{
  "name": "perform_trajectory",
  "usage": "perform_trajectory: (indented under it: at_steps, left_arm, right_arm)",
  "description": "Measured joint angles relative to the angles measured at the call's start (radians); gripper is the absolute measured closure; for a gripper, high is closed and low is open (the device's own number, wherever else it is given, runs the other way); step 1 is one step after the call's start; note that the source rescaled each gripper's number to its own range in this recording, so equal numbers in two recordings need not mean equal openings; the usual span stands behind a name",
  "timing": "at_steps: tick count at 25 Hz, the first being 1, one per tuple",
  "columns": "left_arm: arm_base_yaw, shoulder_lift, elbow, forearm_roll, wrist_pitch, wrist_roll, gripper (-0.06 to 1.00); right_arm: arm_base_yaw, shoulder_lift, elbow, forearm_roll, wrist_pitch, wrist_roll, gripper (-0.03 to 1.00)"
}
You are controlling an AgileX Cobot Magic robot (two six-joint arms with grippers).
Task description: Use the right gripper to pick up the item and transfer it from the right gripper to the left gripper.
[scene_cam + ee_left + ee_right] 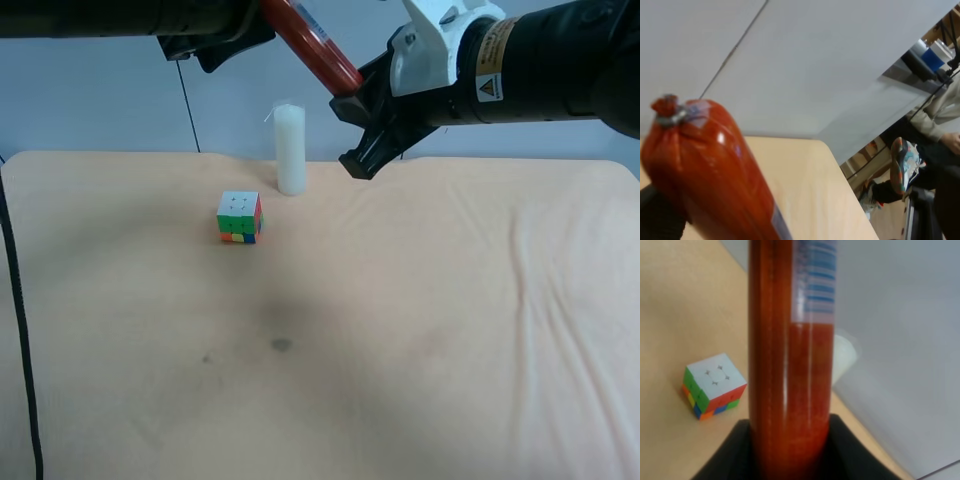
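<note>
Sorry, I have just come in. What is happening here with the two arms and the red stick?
The right gripper holds the item, a red stick, by its lower end, up in the air above the table. The left gripper is close to the stick's upper end, but it does not grip the stick yet. The handover is therefore not done. The cube and the candle stand on the table, apart from both arms.

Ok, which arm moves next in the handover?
Left, probably. The right gripper holds the item aloft by its lower end; the left gripper is at the crimped upper end, still open, so it should clamp next.
</note>
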Motion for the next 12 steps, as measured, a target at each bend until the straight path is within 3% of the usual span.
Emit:
perform_trajectory:
  at_steps: [12]
  left_arm:
    - [0.000, 0.023, -0.019, 0.026, 0.003, 0.001, -0.04]
  right_arm:
    - [0.000, 0.000, 0.000, 0.000, 0.000, 0.000, 0.96]
